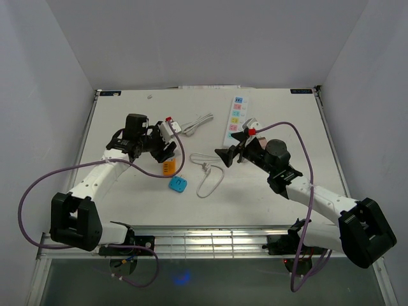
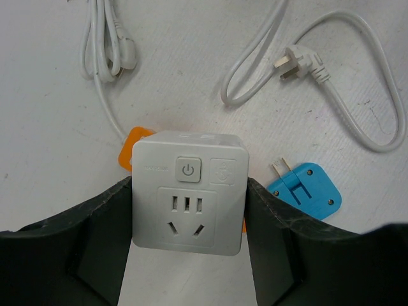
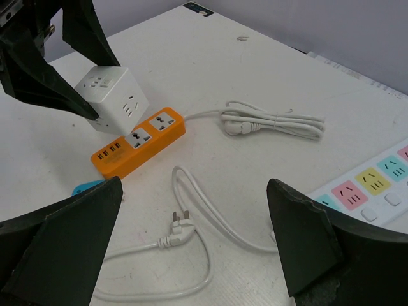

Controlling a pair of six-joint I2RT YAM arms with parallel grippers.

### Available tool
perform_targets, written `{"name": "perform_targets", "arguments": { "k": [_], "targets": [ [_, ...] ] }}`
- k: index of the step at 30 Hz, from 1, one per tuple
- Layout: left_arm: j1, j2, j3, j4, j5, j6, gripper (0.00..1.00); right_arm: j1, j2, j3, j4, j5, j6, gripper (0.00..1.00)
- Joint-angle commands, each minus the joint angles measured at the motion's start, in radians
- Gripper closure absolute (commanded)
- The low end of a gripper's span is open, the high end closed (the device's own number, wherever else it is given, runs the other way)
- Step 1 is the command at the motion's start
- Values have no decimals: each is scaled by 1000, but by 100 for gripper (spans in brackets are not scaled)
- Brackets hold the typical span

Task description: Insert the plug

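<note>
My left gripper (image 2: pixel 188 186) is shut on a white cube socket (image 2: pixel 189 213), its three-pin face and power button towards the wrist camera. The cube (image 3: pixel 111 95) hangs tilted by the end of an orange power strip (image 3: pixel 137 140). A white cable with a three-pin plug (image 3: pixel 182 226) lies loose on the table, also in the left wrist view (image 2: pixel 296 64) and the top view (image 1: pixel 203 167). My right gripper (image 3: pixel 194 188) is open and empty, above that plug. In the top view the left gripper (image 1: pixel 166 148) and right gripper (image 1: pixel 233 153) face each other.
A blue adapter (image 1: pixel 178 185) with bare pins lies beside the orange strip (image 1: pixel 169 167). A white strip with coloured sockets (image 1: pixel 236 118) lies at the back right. A coiled white cable (image 1: pixel 194 124) lies behind. Walls enclose the table.
</note>
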Motion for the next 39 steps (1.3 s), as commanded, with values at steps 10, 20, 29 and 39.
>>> {"name": "perform_targets", "arguments": {
  "k": [10,20,29,39],
  "targets": [
    [5,-44,24,131,337,35,100,-30,13,9,8,149,73,0],
    [-41,213,262,136,382,82,100,-178,15,-26,-9,151,199,0],
    [-93,466,578,67,430,177,100,-205,10,-37,-15,169,223,0],
    [-182,749,886,-78,387,274,100,-237,-14,-60,-32,224,260,0]
  ]
}}
